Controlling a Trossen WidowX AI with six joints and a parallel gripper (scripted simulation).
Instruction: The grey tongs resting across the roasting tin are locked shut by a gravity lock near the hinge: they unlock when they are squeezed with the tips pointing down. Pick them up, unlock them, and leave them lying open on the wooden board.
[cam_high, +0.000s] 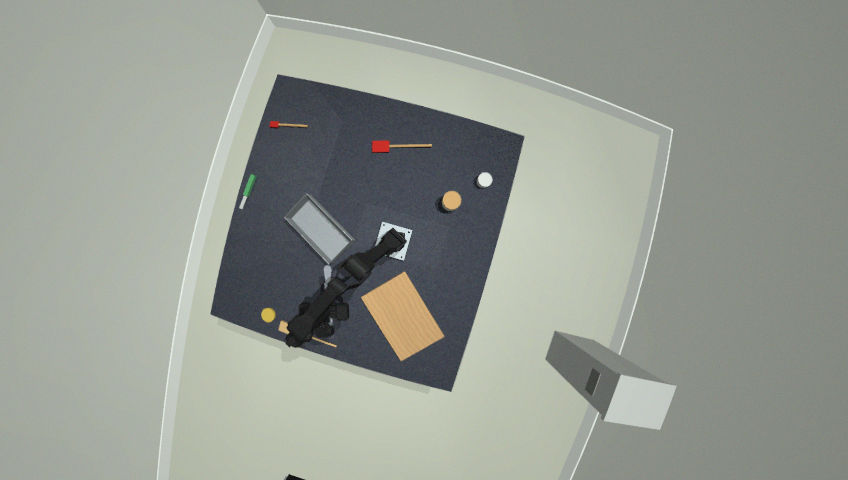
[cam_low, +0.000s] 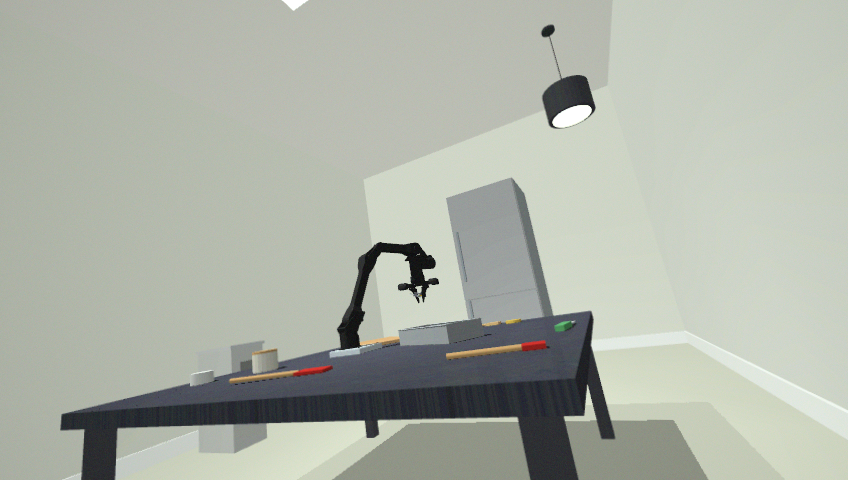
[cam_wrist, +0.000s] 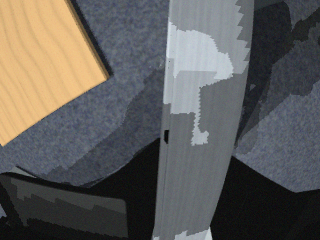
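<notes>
The grey tongs (cam_high: 327, 273) (cam_wrist: 205, 100) are held above the table; one end shows beside the arm in the top view, and they run from top to bottom of the wrist view. My gripper (cam_low: 420, 299) (cam_wrist: 183, 147) is shut on them, with its black fingers on both sides. The tongs look closed along the part in the wrist view; their tips and the lock cannot be made out. The wooden board (cam_high: 404, 315) (cam_low: 383, 340) (cam_wrist: 40, 65) lies flat, to the right of the gripper in the top view. The grey roasting tin (cam_high: 318, 228) (cam_low: 423, 335) has nothing across it.
A wooden spatula (cam_high: 324, 341) lies partly under the arm near the table edge, beside a yellow disc (cam_high: 267, 315). A green-handled tool (cam_high: 248, 184) (cam_low: 562, 326) lies beyond the tin. Two red-headed tools, a wooden-lidded jar (cam_high: 451, 200) (cam_low: 264, 361) and a white round piece (cam_high: 484, 179) are farther off.
</notes>
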